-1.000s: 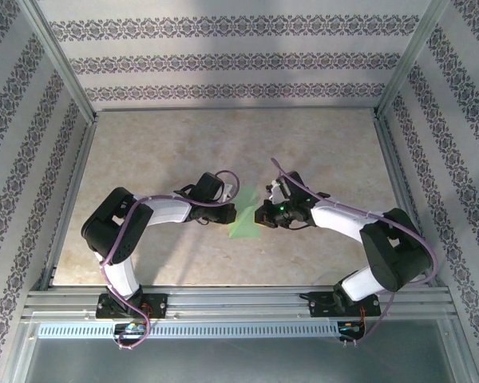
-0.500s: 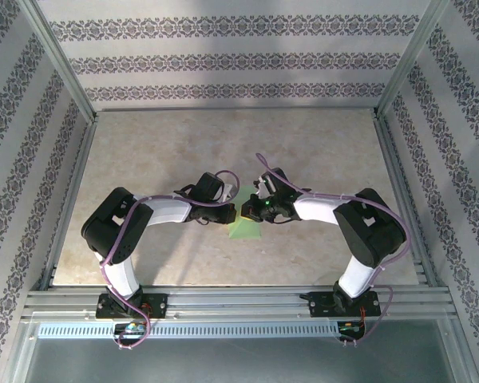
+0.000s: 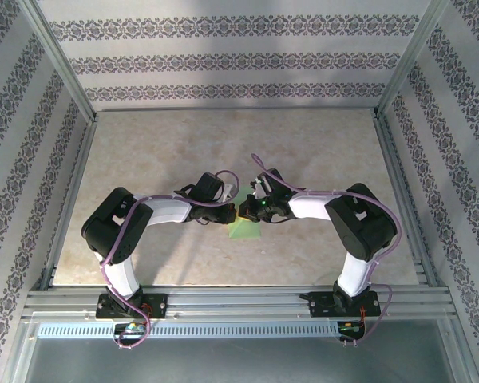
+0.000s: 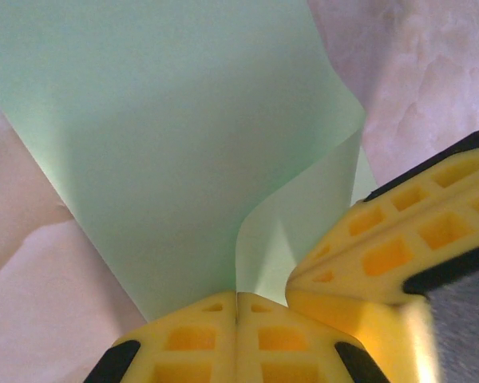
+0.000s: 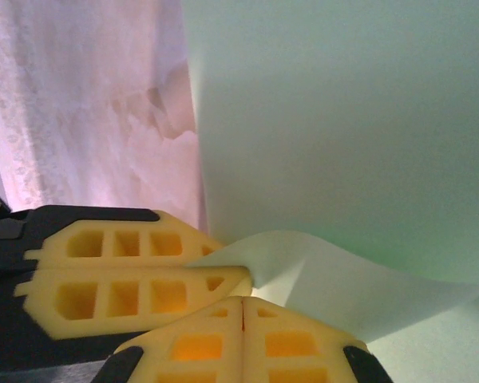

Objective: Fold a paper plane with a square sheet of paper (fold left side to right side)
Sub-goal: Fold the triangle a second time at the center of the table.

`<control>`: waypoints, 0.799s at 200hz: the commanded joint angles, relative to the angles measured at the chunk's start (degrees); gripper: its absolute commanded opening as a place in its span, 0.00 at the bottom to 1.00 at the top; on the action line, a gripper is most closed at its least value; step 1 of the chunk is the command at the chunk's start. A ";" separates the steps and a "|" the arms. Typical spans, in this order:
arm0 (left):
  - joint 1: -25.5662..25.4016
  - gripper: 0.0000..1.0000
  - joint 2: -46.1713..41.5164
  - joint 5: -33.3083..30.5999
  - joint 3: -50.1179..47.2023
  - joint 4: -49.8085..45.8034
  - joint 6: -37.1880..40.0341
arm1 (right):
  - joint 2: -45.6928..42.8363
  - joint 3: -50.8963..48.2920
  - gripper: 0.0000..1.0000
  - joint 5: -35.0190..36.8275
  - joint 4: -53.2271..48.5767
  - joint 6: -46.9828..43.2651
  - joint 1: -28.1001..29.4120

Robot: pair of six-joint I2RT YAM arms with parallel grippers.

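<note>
The square sheet of paper (image 3: 244, 230) is pale green and lies mid-table between the arms, with one side lifted and curled over. In the left wrist view the sheet (image 4: 168, 144) runs down into the seam of my left gripper (image 4: 238, 297), which is shut on its raised edge. My right gripper (image 5: 242, 302) is shut too; its tips rest against the curled flap (image 5: 343, 279), and no paper shows in their seam. Seen from above, the left gripper (image 3: 232, 213) and right gripper (image 3: 242, 212) meet tip to tip over the sheet. No paper plane shape is visible.
The beige marbled tabletop (image 3: 223, 144) is walled in by patterned panels and aluminium rails (image 3: 239, 299). Both arms bend inward from the near edge, purple cables looping over them.
The right arm has swung left, bringing its shut gripper up against the left gripper over the paper. The left arm has stayed put, holding the lifted edge.
</note>
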 commanded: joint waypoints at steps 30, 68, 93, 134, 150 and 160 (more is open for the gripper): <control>0.65 0.02 1.65 -1.13 -0.03 -1.40 1.39 | 1.25 -1.43 0.00 2.11 0.17 -0.14 0.58; 0.65 0.02 1.68 -1.13 0.07 -1.64 1.43 | 1.54 -2.12 0.00 2.65 -0.14 -0.38 0.51; 0.65 0.02 1.62 -1.17 -0.02 -1.65 1.47 | 1.78 -2.66 0.00 2.85 -0.16 -0.47 0.52; 0.62 0.05 1.46 -1.15 0.04 -1.56 1.34 | 2.07 -3.68 0.00 3.49 -0.32 -0.41 0.49; 0.64 0.10 0.81 -1.38 0.04 -1.55 1.07 | 2.33 -4.05 0.00 3.66 -0.19 -0.22 0.52; 0.69 0.13 -0.09 -1.71 -0.10 -1.56 0.79 | 2.42 -4.30 0.00 3.77 -0.01 -0.22 0.51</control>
